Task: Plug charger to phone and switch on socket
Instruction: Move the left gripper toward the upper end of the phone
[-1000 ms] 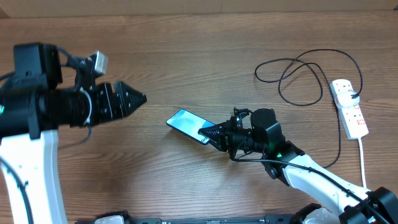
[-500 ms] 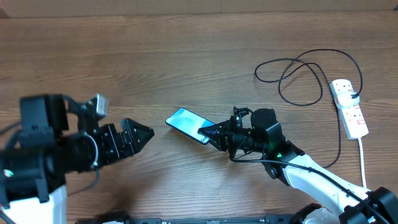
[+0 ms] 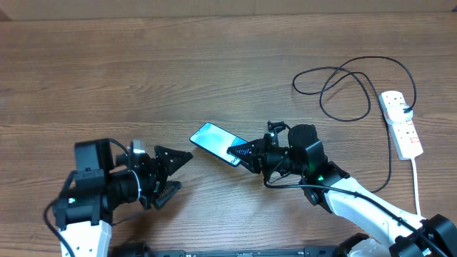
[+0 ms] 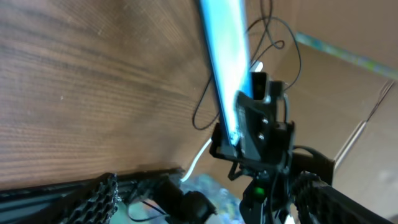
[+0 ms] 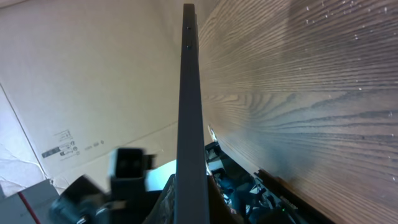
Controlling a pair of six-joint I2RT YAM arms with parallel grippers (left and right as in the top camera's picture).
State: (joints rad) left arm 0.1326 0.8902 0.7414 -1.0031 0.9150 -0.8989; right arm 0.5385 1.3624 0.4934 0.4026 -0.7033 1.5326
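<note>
Wooden desk (image 3: 214, 57), with open room across the upper left. The phone (image 3: 213, 140), at centre, is clamped at its lower-right end by the right gripper (image 3: 244, 151). The left gripper (image 3: 176, 174), fingers apart, sits just to its lower left. The charger (image 3: 343, 93) lies looped at upper right, not yet joined to the phone. The socket (image 3: 401, 125) lies by the right edge, unattended.

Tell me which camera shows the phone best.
Overhead. It shows the phone almost whole from above: its lit blue screen, its outline, and the right claw clamped on one end. The left wrist view catches the screen only as a glaring, foreshortened blue strip. The right wrist view sees just its dark edge, end-on.
</note>
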